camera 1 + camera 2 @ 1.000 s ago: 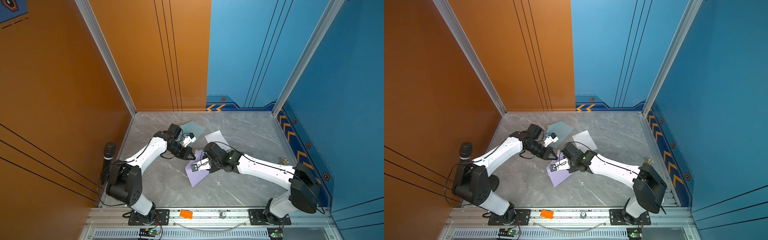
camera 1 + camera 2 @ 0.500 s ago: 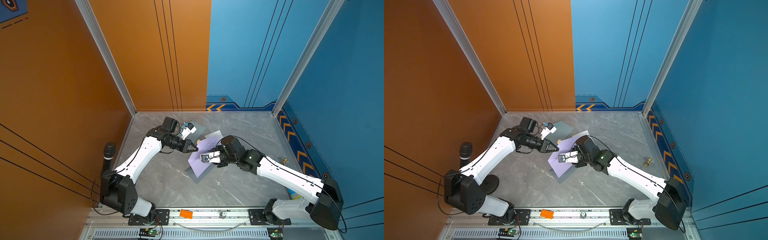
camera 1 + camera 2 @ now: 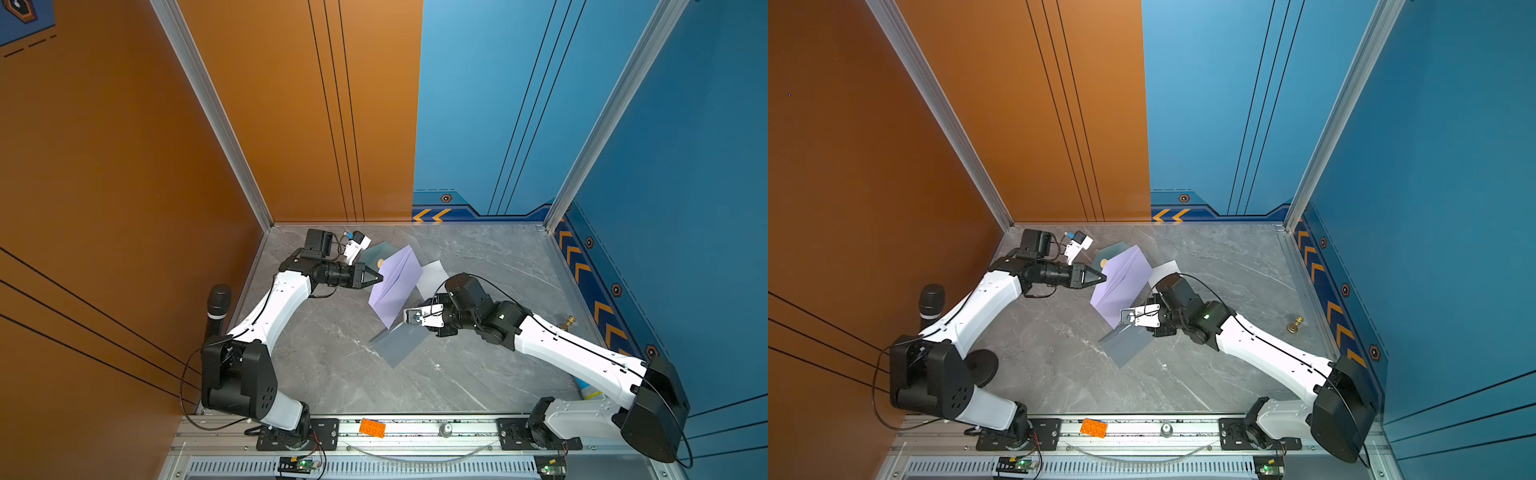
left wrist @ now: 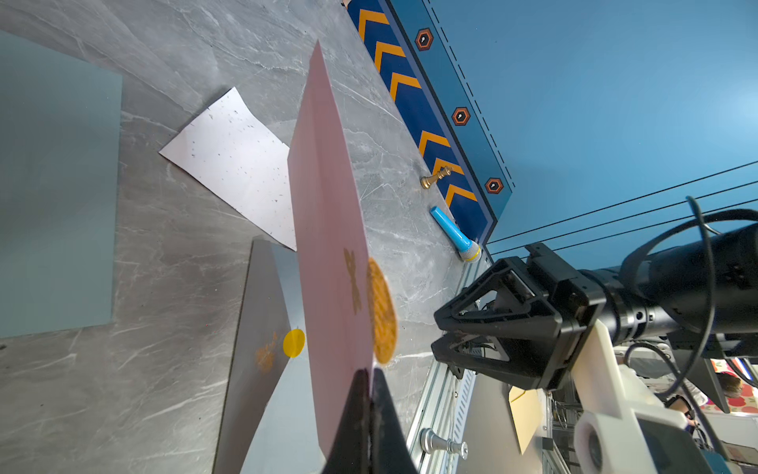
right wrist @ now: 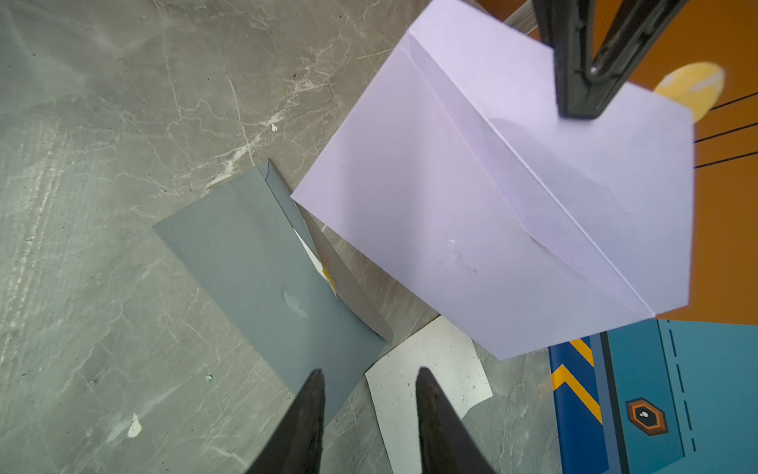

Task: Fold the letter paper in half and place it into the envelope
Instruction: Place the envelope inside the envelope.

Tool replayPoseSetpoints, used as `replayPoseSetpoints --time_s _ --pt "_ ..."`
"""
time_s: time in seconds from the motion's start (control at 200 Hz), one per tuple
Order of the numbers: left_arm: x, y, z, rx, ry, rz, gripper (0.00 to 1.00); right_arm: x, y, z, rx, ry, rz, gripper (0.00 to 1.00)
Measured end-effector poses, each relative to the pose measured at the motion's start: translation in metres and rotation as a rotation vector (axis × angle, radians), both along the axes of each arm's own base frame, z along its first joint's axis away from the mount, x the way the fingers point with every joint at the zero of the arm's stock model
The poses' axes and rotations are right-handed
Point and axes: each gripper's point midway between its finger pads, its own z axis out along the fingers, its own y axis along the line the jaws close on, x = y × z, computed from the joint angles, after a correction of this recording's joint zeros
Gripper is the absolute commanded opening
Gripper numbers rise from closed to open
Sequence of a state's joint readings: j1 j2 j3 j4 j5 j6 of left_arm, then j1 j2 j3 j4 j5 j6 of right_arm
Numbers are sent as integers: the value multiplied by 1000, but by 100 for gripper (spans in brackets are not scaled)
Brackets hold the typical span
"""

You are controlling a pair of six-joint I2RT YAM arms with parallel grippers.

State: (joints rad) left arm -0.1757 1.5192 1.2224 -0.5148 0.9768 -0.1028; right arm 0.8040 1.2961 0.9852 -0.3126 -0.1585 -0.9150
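Observation:
My left gripper [image 3: 379, 277] [image 4: 369, 377] is shut on the edge of a lavender envelope [image 3: 395, 286] [image 3: 1119, 282] [image 5: 492, 184], beside its gold seal [image 4: 381, 312]. The envelope hangs tilted above the table. The white speckled letter paper [image 3: 432, 276] [image 4: 234, 164] [image 5: 430, 369] lies flat and unfolded behind it. My right gripper [image 5: 369, 373] [image 4: 435, 336] is open and holds nothing. It hovers over a corner of a grey envelope [image 3: 399, 340] [image 5: 254, 254] and the near edge of the letter paper. The grey envelope lies on the table with its flap raised.
A teal-grey sheet [image 4: 53, 184] [image 3: 380, 249] lies at the back by the left wrist. A black microphone [image 3: 218, 307] stands at the left wall. A blue microphone [image 4: 453, 234] and a gold chess piece [image 3: 567, 321] lie by the right wall. An orange brick [image 3: 372, 427] sits on the front rail.
My left gripper has lifted the lavender envelope off the table and carried it toward the back. The right arm has drawn away to the right, and the grey envelope beneath now shows.

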Motion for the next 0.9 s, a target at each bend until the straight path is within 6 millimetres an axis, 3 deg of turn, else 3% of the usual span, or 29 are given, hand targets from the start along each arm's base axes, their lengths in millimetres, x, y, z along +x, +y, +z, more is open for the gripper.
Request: replayPoseSetpoints --time_s 0.541,0.896 --pt "13 0 -70 25 166 12 0 2 -4 -5 1 10 -15 40" --pt "9 3 -88 49 201 28 0 2 4 -6 49 48 -25 40"
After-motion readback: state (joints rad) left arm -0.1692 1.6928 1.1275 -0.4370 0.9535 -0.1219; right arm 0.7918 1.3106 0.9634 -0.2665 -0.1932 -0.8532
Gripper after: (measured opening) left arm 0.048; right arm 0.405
